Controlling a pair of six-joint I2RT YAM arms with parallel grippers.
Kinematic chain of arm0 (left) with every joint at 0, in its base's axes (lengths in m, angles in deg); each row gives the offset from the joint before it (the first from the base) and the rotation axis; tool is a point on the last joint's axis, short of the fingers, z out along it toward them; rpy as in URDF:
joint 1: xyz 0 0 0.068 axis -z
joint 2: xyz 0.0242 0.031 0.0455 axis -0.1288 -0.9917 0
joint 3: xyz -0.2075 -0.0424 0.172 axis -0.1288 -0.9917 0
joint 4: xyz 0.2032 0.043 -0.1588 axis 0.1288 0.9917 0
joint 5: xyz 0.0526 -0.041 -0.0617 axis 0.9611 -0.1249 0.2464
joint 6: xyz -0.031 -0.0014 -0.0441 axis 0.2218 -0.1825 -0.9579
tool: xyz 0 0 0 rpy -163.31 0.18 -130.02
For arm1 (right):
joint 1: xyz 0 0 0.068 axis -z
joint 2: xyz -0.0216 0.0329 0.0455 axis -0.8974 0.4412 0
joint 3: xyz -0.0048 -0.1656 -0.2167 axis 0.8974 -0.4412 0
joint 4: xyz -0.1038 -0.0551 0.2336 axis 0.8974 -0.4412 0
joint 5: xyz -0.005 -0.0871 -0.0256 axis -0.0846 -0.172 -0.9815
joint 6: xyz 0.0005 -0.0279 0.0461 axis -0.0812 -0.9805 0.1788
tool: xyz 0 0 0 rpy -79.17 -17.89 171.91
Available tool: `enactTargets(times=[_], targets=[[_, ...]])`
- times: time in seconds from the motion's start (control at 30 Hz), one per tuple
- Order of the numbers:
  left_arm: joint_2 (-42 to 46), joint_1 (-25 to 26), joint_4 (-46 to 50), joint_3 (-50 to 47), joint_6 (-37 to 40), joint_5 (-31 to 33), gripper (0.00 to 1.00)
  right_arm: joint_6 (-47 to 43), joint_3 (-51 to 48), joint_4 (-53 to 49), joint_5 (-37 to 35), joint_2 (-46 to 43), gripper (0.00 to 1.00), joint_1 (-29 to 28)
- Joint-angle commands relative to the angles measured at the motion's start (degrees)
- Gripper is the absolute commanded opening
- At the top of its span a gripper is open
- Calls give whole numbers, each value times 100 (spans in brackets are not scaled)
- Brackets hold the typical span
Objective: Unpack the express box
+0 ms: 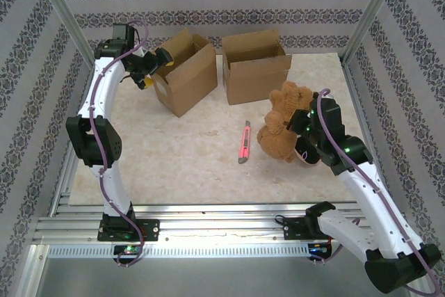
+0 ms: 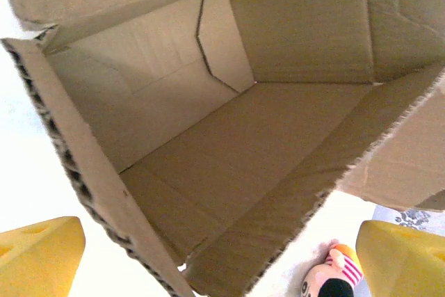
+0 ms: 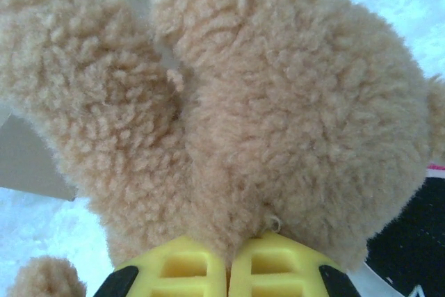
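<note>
left end effector [image 2: 222, 262] spread | express box [image 2: 229, 144] just ahead, apart

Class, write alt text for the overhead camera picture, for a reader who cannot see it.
On a pale table, the right hand pinches a brown teddy bear; the open left hand sits at the left cardboard box, a second open box beside it. A red box cutter lies mid-table.
</note>
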State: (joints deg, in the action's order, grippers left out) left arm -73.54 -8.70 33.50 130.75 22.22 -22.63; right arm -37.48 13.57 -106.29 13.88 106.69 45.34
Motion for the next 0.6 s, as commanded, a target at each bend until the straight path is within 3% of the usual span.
enactTargets(times=[0.0,0.27,0.57], targets=[[152,-63,-52,254,334,-200,100,325,-107,595,206,244,0,122],[1136,-2,-335,-494,949,-183,100,734,-159,953,342,1029,0,537],[3237,102,-1344,-2959,1263,-25,100,1031,-350,1585,846,1854,0,1181]])
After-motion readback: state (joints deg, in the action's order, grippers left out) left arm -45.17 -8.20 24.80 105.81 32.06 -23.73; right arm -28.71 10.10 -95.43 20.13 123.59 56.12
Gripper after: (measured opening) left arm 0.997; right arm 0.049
